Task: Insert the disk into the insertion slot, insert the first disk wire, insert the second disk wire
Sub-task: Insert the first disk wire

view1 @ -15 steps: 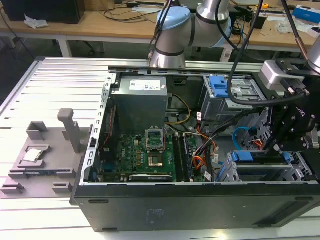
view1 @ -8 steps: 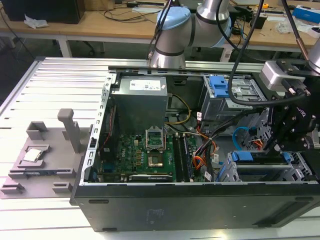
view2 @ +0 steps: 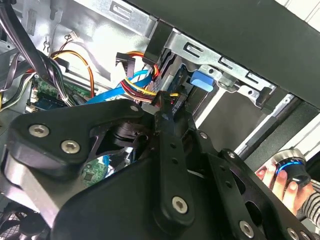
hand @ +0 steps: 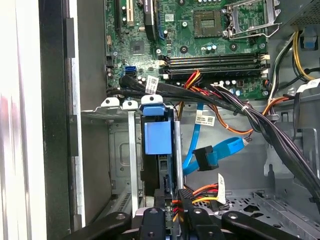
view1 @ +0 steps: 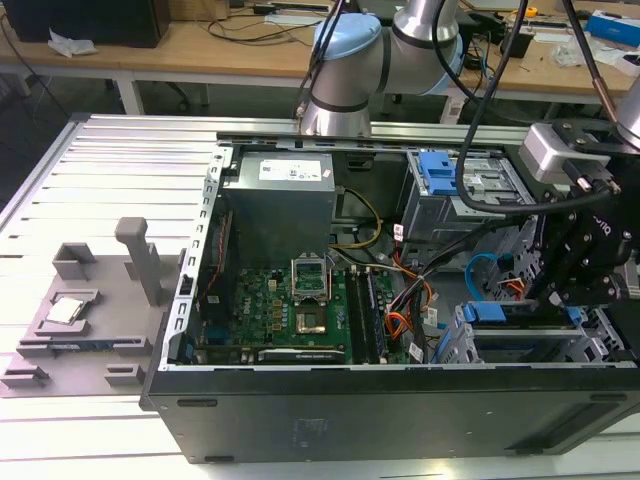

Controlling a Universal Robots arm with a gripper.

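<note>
Disk (hand: 157, 136), in its blue carrier, sits in the insertion slot (hand: 131, 160), with its blue tab at the end nearest the motherboard (hand: 200, 45). My gripper (hand: 172, 212) is at the disk's other end, clamped on the black plug of the first disk wire (hand: 202, 191), a bundle of red, yellow and black strands. Cannot tell if the plug is mated. Second disk wire (hand: 227, 146) loops loose beside the cage, its black plug free. In the second wrist view, a person's hand (view2: 280, 182) rests on a blue-ringed knob (view2: 292, 170) outside the case.
</note>
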